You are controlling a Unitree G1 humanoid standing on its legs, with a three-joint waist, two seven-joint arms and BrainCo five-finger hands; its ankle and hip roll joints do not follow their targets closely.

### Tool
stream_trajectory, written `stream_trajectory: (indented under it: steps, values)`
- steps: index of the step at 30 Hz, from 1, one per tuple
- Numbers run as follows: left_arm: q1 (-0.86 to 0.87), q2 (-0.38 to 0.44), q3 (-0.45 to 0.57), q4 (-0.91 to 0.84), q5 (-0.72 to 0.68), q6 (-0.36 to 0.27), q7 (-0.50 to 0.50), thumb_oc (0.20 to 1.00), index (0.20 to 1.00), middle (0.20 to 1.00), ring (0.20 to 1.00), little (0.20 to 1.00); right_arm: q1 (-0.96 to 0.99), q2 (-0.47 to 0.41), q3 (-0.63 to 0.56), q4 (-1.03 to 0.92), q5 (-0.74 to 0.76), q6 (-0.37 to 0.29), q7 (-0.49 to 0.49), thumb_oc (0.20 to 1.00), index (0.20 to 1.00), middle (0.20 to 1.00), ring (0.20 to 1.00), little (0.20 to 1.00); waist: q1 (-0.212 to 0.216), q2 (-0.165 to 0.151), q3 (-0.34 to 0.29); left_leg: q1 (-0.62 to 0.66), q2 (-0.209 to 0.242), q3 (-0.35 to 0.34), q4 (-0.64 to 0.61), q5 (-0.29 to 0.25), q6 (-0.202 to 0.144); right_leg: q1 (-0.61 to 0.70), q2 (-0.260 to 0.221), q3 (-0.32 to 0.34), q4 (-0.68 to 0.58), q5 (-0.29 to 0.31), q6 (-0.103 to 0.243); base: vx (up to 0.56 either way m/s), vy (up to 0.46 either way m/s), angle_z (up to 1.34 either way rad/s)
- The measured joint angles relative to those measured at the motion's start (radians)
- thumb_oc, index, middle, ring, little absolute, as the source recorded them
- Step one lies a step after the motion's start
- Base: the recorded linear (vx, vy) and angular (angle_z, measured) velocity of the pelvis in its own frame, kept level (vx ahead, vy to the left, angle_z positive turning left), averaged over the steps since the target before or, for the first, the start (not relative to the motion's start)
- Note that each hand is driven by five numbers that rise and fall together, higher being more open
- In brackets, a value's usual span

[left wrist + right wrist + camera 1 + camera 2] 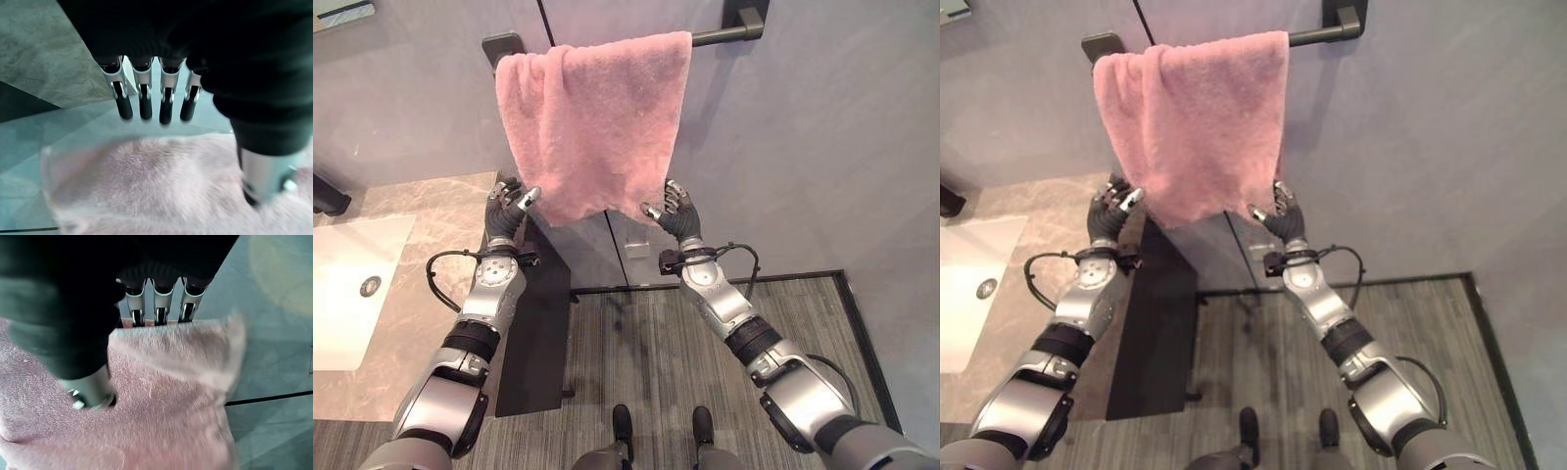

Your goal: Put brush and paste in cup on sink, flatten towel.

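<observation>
Grey wall ahead, pink towel [597, 117] draped bunched over its rail [724, 35]; I'm on flattening; my left hand [509, 211] hangs released beside one lower corner; my right hand [675, 211] is open at the other; next, I judge, pull outward evenly.

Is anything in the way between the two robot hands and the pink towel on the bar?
Nothing visible. The left robot hand and right robot hand are both up at the lower edge of the pink terry towel draped on the dark wall bar.

Pink towel [592, 122] hangs bunched over a dark wall bar [724, 36].
</observation>
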Motion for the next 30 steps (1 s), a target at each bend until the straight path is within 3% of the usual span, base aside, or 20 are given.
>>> stream_trajectory:
  steps: [10, 16, 22, 25, 30]
  values:
    - [0.142, -0.010, 0.038, -0.044, 0.088, 0.012, -0.008, 1.000, 1.000, 1.000, 1.000, 1.000, 0.116, -0.077, -0.090, -0.002, 0.005, 0.002, 0.033, 1.000, 1.000, 1.000, 1.000, 1.000, -0.002, -0.003, 0.000, 0.057, 0.001, 0.002, -0.001, -0.008, -0.001, 0.056, 0.001, 0.001, -0.004, -0.006, 0.002, 0.00, 0.000, 0.00]
    - [0.334, -0.053, 0.146, -0.057, 0.107, 0.018, -0.029, 1.000, 1.000, 1.000, 1.000, 1.000, 0.248, -0.143, -0.163, 0.001, -0.007, 0.006, 0.085, 1.000, 1.000, 1.000, 1.000, 1.000, -0.004, -0.022, 0.005, 0.120, 0.001, 0.002, -0.001, -0.022, -0.001, 0.119, 0.001, 0.001, -0.008, -0.022, 0.002, -0.01, -0.010, 0.00]
    - [0.453, -0.109, 0.160, -0.047, 0.128, 0.020, -0.059, 1.000, 1.000, 1.000, 1.000, 1.000, 0.388, -0.147, -0.213, 0.042, -0.037, 0.008, 0.119, 1.000, 1.000, 1.000, 1.000, 1.000, -0.019, -0.047, -0.006, 0.159, 0.002, 0.004, -0.001, -0.037, 0.000, 0.158, 0.001, 0.003, -0.008, -0.035, 0.000, -0.01, -0.004, 0.00]
    - [0.526, -0.162, 0.166, -0.001, 0.127, 0.020, -0.103, 1.000, 1.000, 1.000, 1.000, 1.000, 0.482, -0.153, -0.263, 0.095, -0.076, 0.017, 0.144, 1.000, 1.000, 1.000, 1.000, 1.000, -0.028, -0.055, -0.011, 0.173, 0.001, 0.005, -0.001, -0.038, 0.002, 0.171, 0.000, 0.002, -0.008, -0.035, 0.001, -0.04, -0.034, 0.00]
    - [0.577, -0.239, 0.157, 0.270, 0.135, 0.042, -0.179, 1.000, 1.000, 1.000, 1.000, 1.000, 0.563, -0.153, -0.275, 0.285, -0.116, 0.036, 0.180, 1.000, 1.000, 1.000, 1.000, 1.000, -0.042, -0.063, -0.032, 0.208, 0.003, 0.006, -0.003, -0.054, 0.003, 0.205, 0.002, 0.004, -0.008, -0.053, -0.004, -0.03, -0.044, -0.02]
